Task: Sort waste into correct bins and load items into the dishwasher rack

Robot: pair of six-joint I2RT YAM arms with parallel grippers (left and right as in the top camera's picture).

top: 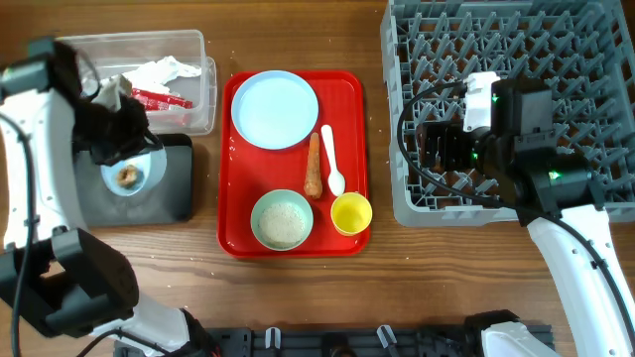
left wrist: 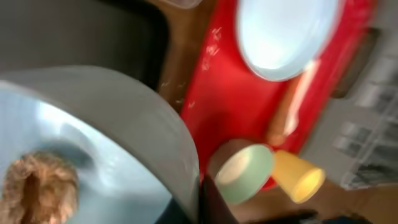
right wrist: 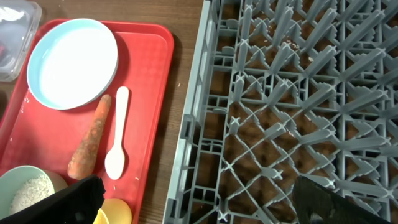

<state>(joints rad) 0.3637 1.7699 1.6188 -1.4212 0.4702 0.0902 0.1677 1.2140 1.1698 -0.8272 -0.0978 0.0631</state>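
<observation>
**Q:** What is the setting?

**A:** A brown wooden table (top: 298,30) seen from above, with a white robot arm at each side.

**Q:** What is the left gripper doing?

**A:** The left gripper (top: 119,139) pinches the rim of a small pale blue bowl (top: 142,181), with one dark finger (left wrist: 211,199) against its edge. A brown food scrap (top: 126,177) sits inside the bowl. The bowl is over the shallow black tray (top: 174,198); I cannot tell whether it touches the tray. Just beyond the tray's far edge, the clear tub (top: 203,89) holds crumpled white paper (top: 169,69) and a red snack wrapper (top: 164,98).

**Q:** And the right gripper?

**A:** The right gripper (right wrist: 199,208) is spread wide and holds nothing. It hangs above the left rim of the grey dishwasher rack (top: 556,59), whose pegs stand in rows.

**Q:** What lies between the arms?

**A:** A flat red tray (top: 342,99) lies there. At its far end is a pale blue plate (top: 275,109). In the middle, a carrot (top: 314,164) and a white spoon (top: 332,159) lie side by side, close but apart. At the near edge, a bowl of rice (top: 282,219) sits just beside a yellow cup (top: 350,212).

**Q:** How much room is there?

**A:** A strip of wood shows on each side of the red tray, separating it from the black tray and from the rack.
</observation>
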